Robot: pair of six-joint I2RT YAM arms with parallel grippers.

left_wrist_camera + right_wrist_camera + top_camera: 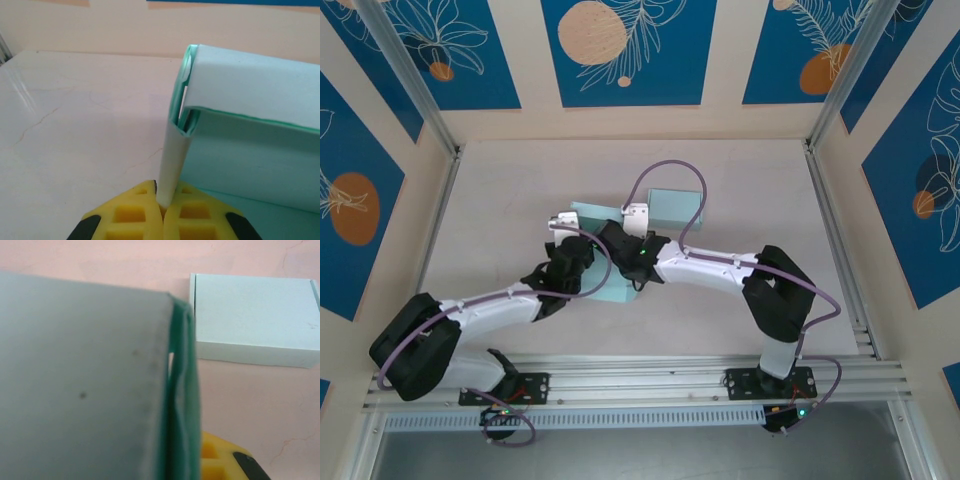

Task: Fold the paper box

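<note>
The paper box is a pale teal sheet, partly folded, lying mid-table under both wrists. In the left wrist view an upright white flap of it rises beside a raised wall. My left gripper is shut on the foot of that flap, and in the top view it sits at the box's left side. My right gripper is shut on a doubled green-edged wall. One yellow finger shows to the right of this wall, and the other is hidden behind the grey-white panel.
A second pale teal box, closed and flat, lies just beyond the arms; the right wrist view has it at upper right. Aluminium rails border the table on the left and right. A purple cable loops above the right wrist.
</note>
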